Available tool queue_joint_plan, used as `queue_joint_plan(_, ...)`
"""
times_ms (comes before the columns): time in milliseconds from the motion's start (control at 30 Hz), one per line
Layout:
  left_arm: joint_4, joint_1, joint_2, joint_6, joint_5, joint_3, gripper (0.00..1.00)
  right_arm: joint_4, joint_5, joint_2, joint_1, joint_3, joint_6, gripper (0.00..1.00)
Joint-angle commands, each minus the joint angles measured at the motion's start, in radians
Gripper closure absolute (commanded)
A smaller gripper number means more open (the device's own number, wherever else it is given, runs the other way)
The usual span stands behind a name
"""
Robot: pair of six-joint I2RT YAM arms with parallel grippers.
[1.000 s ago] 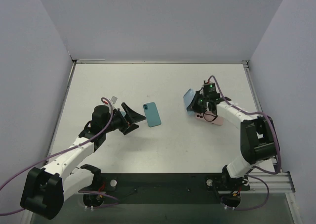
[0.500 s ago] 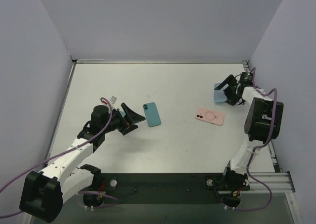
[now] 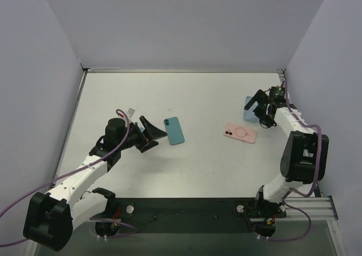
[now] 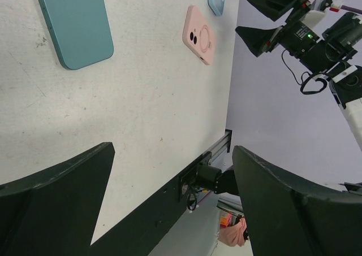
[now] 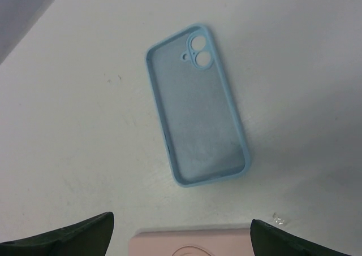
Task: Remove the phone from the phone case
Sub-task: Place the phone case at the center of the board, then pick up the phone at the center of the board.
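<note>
A teal phone [image 3: 174, 130] lies bare and back-up near the table's middle, also in the left wrist view [image 4: 73, 24]. My left gripper [image 3: 155, 135] is open just left of the phone, nothing between its fingers [image 4: 169, 211]. An empty light-blue phone case [image 5: 197, 103] lies flat, hollow side up, at the far right [image 3: 248, 110]. My right gripper [image 3: 260, 107] hovers open above the case, holding nothing [image 5: 181, 229]. A pink phone case [image 3: 240, 133] with a ring mark lies back-up between the two; whether a phone is inside it I cannot tell.
Grey walls close the table in on the left, back and right. The black rail [image 3: 192, 208] with both arm bases runs along the near edge. The pink case [image 5: 189, 243] lies just below the blue case in the right wrist view.
My right gripper carried the blue case from beside the pink case to the far right, opened and let it go; it now lies flat. The left arm barely moved.
</note>
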Motion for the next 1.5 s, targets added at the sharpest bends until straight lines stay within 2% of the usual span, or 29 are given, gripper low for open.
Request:
queue_joint_plan(0, 0.001, -0.006, 0.002, 0.023, 0.013, 0.041, 0.03, -0.018, -0.039, 0.081, 0.013, -0.024, -0.043, 0.00)
queue_joint_plan(267, -0.014, -0.004, -0.039, 0.017, 0.005, 0.023, 0.03, 0.045, -0.088, 0.185, 0.062, -0.065, -0.014, 0.00)
queue_joint_plan(433, -0.022, -0.003, -0.052, 0.019, -0.004, 0.018, 0.03, 0.084, -0.157, 0.038, 0.117, -0.244, 0.037, 0.01)
queue_joint_plan(500, -0.016, -0.003, -0.039, 0.019, 0.002, 0.020, 0.03, 0.082, -0.158, -0.009, 0.183, -0.321, 0.054, 0.01)
queue_joint_plan(633, 0.018, -0.003, -0.012, 0.014, 0.013, 0.024, 0.03, 0.004, -0.096, -0.088, 0.292, -0.363, 0.043, 0.00)
queue_joint_plan(800, 0.036, -0.003, -0.007, 0.000, 0.021, 0.032, 0.03, -0.145, 0.097, -0.083, 0.436, -0.306, -0.017, 0.00)
queue_joint_plan(1033, 0.006, -0.003, -0.036, 0.008, 0.019, 0.029, 0.03, -0.248, 0.183, -0.010, 0.606, -0.230, -0.090, 0.00)
queue_joint_plan(1133, 0.003, -0.003, -0.038, 0.006, 0.018, 0.027, 0.03, -0.281, 0.235, 0.041, 0.642, -0.190, -0.084, 0.00)
queue_joint_plan(1233, -0.010, -0.003, -0.044, 0.009, 0.010, 0.032, 0.03, -0.295, 0.240, 0.076, 0.659, -0.171, -0.084, 0.07)
queue_joint_plan(1333, -0.034, -0.004, -0.052, 0.022, 0.001, 0.044, 0.03, -0.277, 0.215, 0.064, 0.659, -0.177, -0.078, 0.21)
queue_joint_plan(1367, -0.066, -0.003, -0.050, 0.026, -0.007, 0.049, 0.03, -0.271, 0.202, 0.058, 0.659, -0.186, -0.075, 0.30)
queue_joint_plan(1433, -0.095, -0.004, -0.050, 0.029, -0.028, 0.055, 0.03, -0.246, 0.156, 0.030, 0.659, -0.200, -0.063, 0.39)
queue_joint_plan(1467, -0.097, -0.004, -0.044, 0.032, -0.028, 0.058, 0.03, -0.234, 0.128, 0.016, 0.659, -0.206, -0.058, 0.51)
